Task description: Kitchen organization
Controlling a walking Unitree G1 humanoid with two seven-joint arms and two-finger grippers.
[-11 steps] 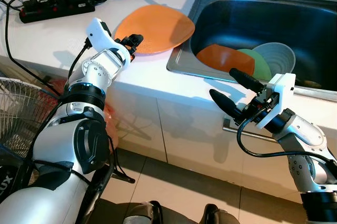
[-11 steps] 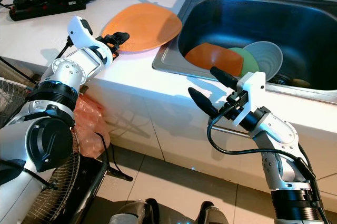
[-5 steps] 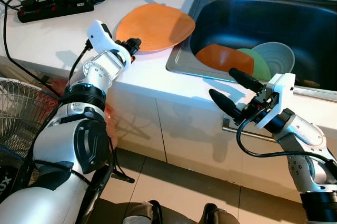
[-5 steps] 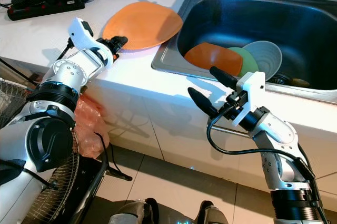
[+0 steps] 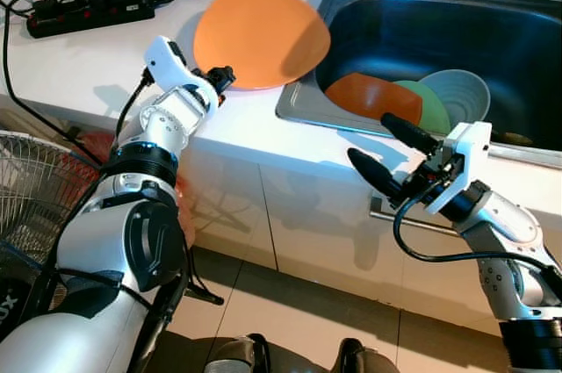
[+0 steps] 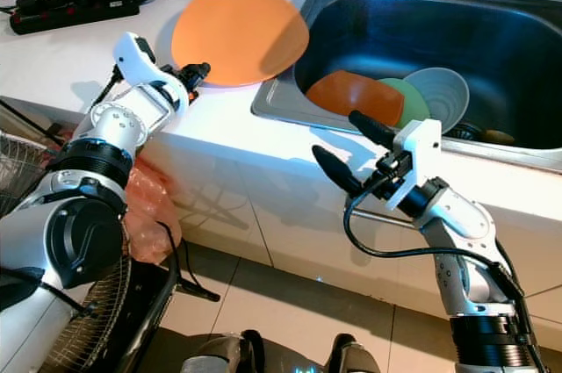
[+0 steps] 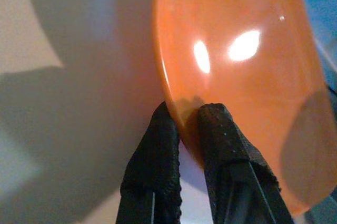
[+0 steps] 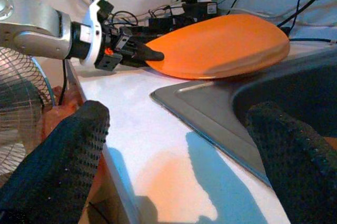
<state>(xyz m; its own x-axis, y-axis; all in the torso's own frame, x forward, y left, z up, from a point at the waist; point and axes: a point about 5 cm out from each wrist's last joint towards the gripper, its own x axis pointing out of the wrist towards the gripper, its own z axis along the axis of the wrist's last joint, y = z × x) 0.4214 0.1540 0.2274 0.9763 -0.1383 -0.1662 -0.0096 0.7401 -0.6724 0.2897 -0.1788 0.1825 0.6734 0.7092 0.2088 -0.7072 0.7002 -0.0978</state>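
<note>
A large orange plate (image 5: 261,32) is tilted up off the white counter (image 5: 97,66), its far edge raised beside the steel sink (image 5: 439,31). My left gripper (image 5: 221,80) is shut on the plate's near rim; the left wrist view shows both fingers (image 7: 160,145) pinching the rim of the plate (image 7: 237,66). My right gripper (image 5: 385,148) hangs open in front of the counter edge below the sink, with nothing between its fingers. The right wrist view shows the plate (image 8: 221,45) lifted and the left gripper (image 8: 152,54) on it.
In the sink lie a smaller orange plate (image 5: 373,96), a green plate (image 5: 430,105) and a pale blue bowl (image 5: 461,96). A black power strip (image 5: 88,13) and cables run along the counter's back. A wire fan (image 5: 31,189) stands on the floor at left.
The left gripper has lifted and tilted the orange plate, so its far edge now stands higher off the counter. The right arm has stayed put.
</note>
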